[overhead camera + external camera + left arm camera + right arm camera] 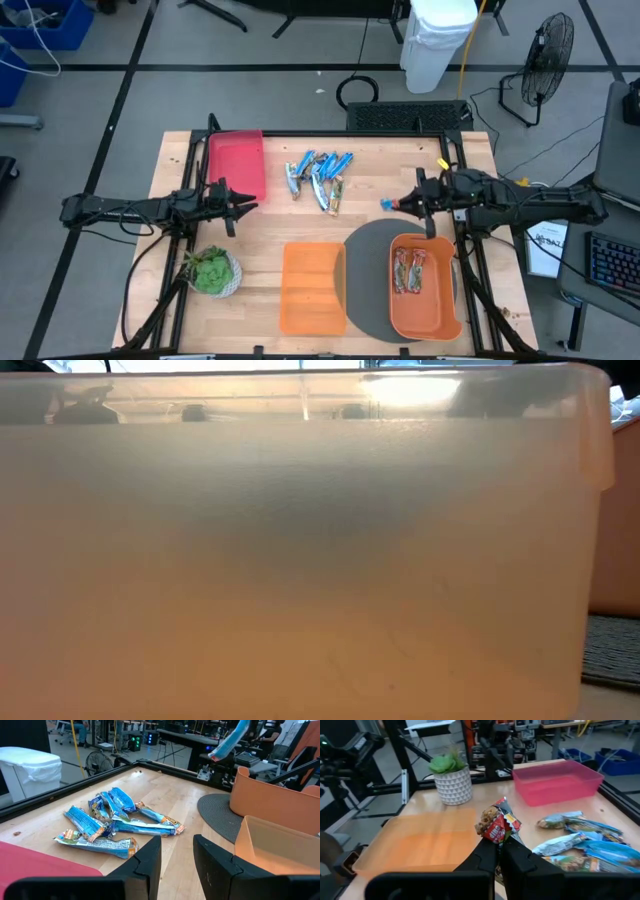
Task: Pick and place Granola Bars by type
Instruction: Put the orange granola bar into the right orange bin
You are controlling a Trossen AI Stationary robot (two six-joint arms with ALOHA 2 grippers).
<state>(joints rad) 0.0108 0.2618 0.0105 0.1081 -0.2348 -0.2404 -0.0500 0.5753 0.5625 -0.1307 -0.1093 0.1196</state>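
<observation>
A heap of blue-wrapped granola bars [320,176] [107,825] lies on the wooden table, far of the middle. My right gripper [402,204] [499,851] hovers right of the heap, above the table, shut on one bar [496,826] whose wrapper shows blue from above [385,204]. A few reddish-brown bars [408,270] lie in the orange bin [440,315] on the grey mat. My left gripper [240,204] [177,855] waits open at the table's left, nothing between its fingers. The low view shows only an orange bin wall [300,560]. My right gripper pinches one end of the bar [501,839] between its two fingers. The fingers [517,857] come roughly level from the table's right side. The bar is lifted clear of the table and sticks out and down past the fingertips, its crumpled free end [487,820] lowermost.
A red bin [238,160] stands at the far left, and a second orange bin [312,288] sits near the middle front beside the round grey mat [365,280]. A green plant in a white bowl [212,270] is at the near left. A black frame edges the table.
</observation>
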